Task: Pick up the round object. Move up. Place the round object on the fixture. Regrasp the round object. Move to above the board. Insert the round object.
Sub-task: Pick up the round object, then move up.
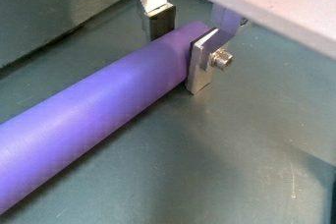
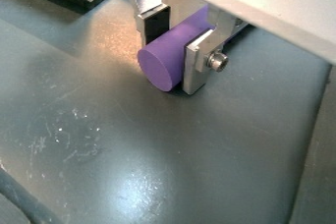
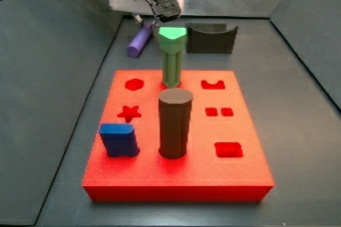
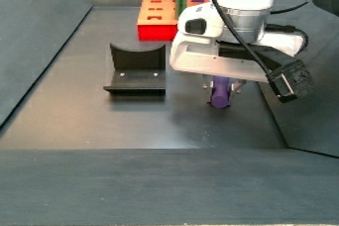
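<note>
The round object, a slim purple cylinder peg [image 1: 92,105], lies lengthwise between my gripper's [image 1: 182,41] two silver fingers, which are shut on one end of it. Its flat end face shows in a wrist view [image 2: 164,61], with my gripper [image 2: 178,41] around it. In a side view my gripper [image 3: 151,12] holds the peg [image 3: 138,40] on the grey floor, left of the dark fixture [image 3: 210,38] and behind the red board [image 3: 186,176]. In a side view my gripper [image 4: 223,79] and the peg [image 4: 221,95] are right of the fixture [image 4: 137,68]. The peg touches the floor.
On the board stand a green-topped pentagonal peg [image 3: 172,57], a thick dark brown cylinder [image 3: 174,123] and a blue block [image 3: 118,138]. The board also shows far back in a side view [image 4: 157,20]. Dark walls enclose the floor on both sides.
</note>
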